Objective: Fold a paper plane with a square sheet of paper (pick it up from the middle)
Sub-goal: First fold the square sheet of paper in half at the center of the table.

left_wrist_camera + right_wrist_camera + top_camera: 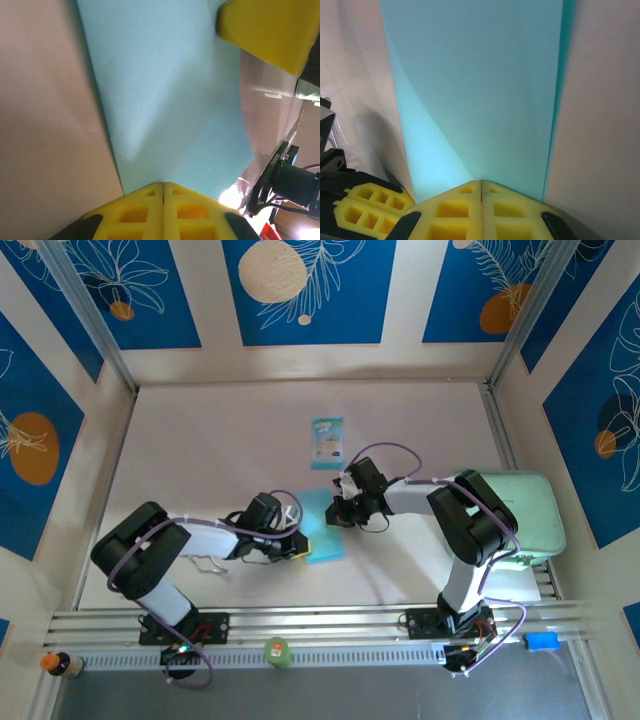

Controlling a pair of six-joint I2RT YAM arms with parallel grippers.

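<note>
The paper (325, 540) is lying at the centre of the top view. The left gripper (297, 546) is resting closed at its lower-left edge. The right gripper (336, 512) is resting closed at its right edge.

Left gripper (291, 544) points toward four o'clock, right gripper (336, 512) toward eight, tips near each other; jaws seemingly pressed together.

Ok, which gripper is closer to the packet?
Right. The right gripper sits just below the packet in the top view, at the paper's right edge; the left gripper is farther back, at the paper's left edge.
</note>
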